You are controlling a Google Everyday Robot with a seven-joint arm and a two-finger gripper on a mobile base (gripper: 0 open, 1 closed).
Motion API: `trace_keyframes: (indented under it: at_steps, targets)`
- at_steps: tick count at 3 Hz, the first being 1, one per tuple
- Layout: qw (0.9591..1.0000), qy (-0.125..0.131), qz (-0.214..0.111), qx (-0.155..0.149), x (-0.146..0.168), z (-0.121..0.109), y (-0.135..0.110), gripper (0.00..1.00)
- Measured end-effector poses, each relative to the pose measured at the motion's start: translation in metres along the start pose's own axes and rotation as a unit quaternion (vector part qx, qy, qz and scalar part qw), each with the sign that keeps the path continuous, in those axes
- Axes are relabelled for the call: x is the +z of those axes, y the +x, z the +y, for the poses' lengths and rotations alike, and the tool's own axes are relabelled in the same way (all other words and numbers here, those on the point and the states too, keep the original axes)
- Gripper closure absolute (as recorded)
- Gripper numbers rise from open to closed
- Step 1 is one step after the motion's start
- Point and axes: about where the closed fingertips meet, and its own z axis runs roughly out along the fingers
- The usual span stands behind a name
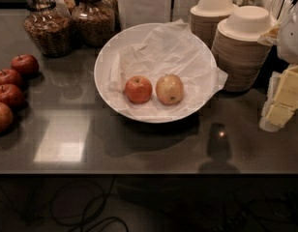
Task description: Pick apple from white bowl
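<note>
The white bowl (106,62), wide and lined with crinkled white paper, stands at the middle of the dark counter. The red-orange apple (138,89) lies in its front part. A paler yellow-tan apple (169,89) lies right beside it on the right. My gripper (283,103) hangs at the right edge of the view, to the right of the bowl and well clear of both apples. Its pale yellow fingers (290,87) stand apart and hold nothing.
Several dark red apples (8,94) lie at the left edge of the counter. Two glass jars (48,28) stand at the back left. Two stacks of beige bowls (245,47) stand behind the bowl's right side. The counter's front edge (139,174) runs below the bowl.
</note>
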Motion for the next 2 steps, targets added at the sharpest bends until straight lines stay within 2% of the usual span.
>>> trace_keyframes:
  at_steps: [1, 2]
  targets:
    - [1.0, 0.0, 0.0, 0.0, 0.0, 0.0, 0.0, 0.0]
    - [0.9995, 0.008, -0.028, -0.012, 0.017, -0.007, -0.025, 0.0]
